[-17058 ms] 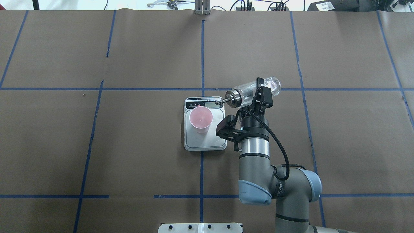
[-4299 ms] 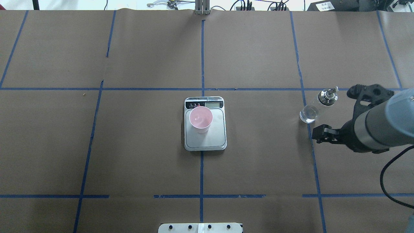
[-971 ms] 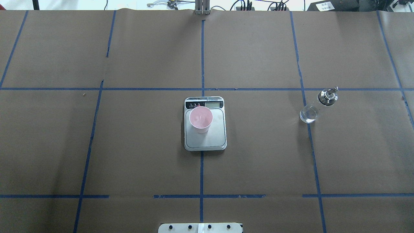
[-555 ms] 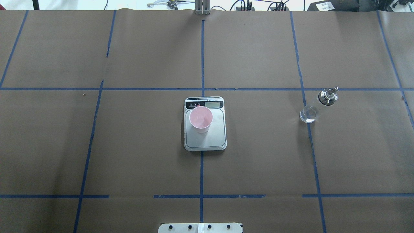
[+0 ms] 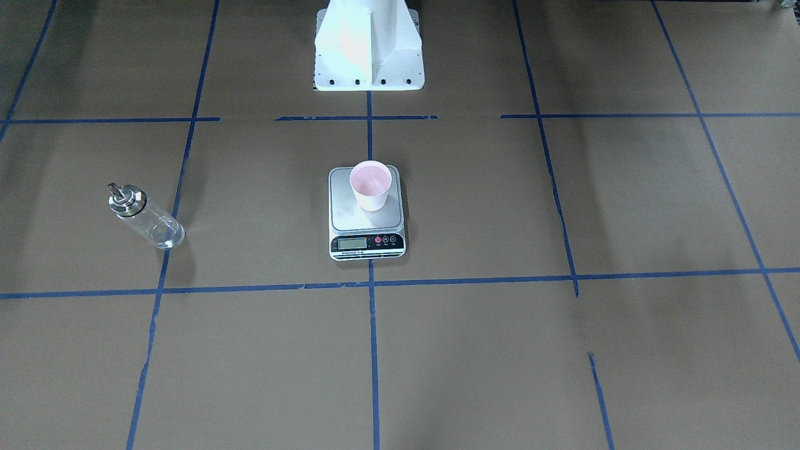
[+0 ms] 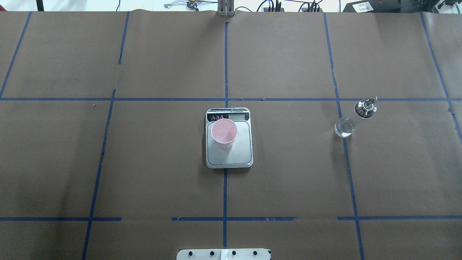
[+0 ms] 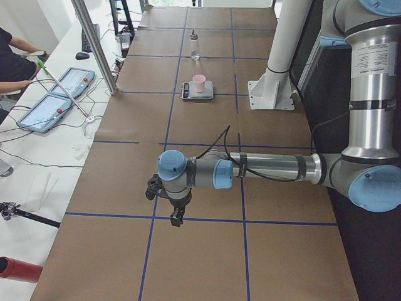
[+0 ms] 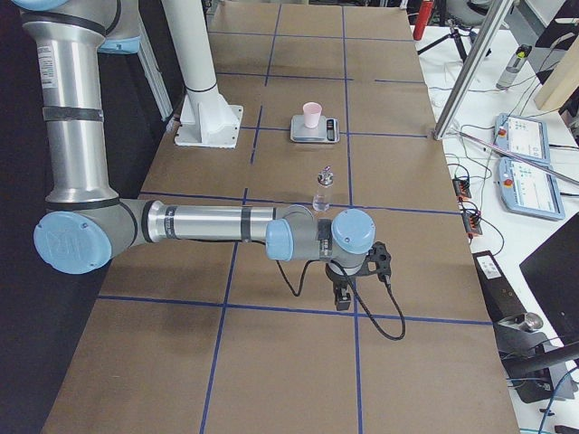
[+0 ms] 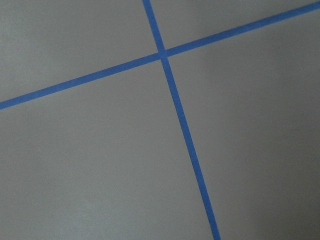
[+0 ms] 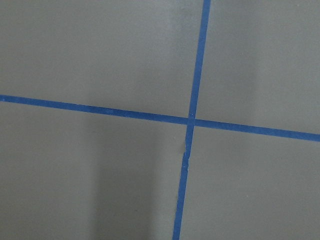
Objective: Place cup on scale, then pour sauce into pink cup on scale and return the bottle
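Observation:
The pink cup (image 6: 224, 134) stands upright on the silver scale (image 6: 231, 159) at the table's middle; both also show in the front view, cup (image 5: 370, 185) and scale (image 5: 350, 215). The clear glass bottle (image 6: 352, 119) stands upright and alone on the table's right side, far from the scale; it also shows in the front view (image 5: 145, 215). My left gripper (image 7: 177, 218) and right gripper (image 8: 342, 297) show only in the side views, low over the table ends, far from these things. They are both open.
The white robot base (image 5: 367, 44) stands at the table's near edge behind the scale. Blue tape lines grid the brown table cover. An operators' desk with tablets (image 8: 525, 163) and a metal post (image 7: 94, 44) run along the far side.
Long before, my right gripper held the bottle tilted by the scale; later the bottle stood at the right and the arm drew away. Over the last second nothing moved.

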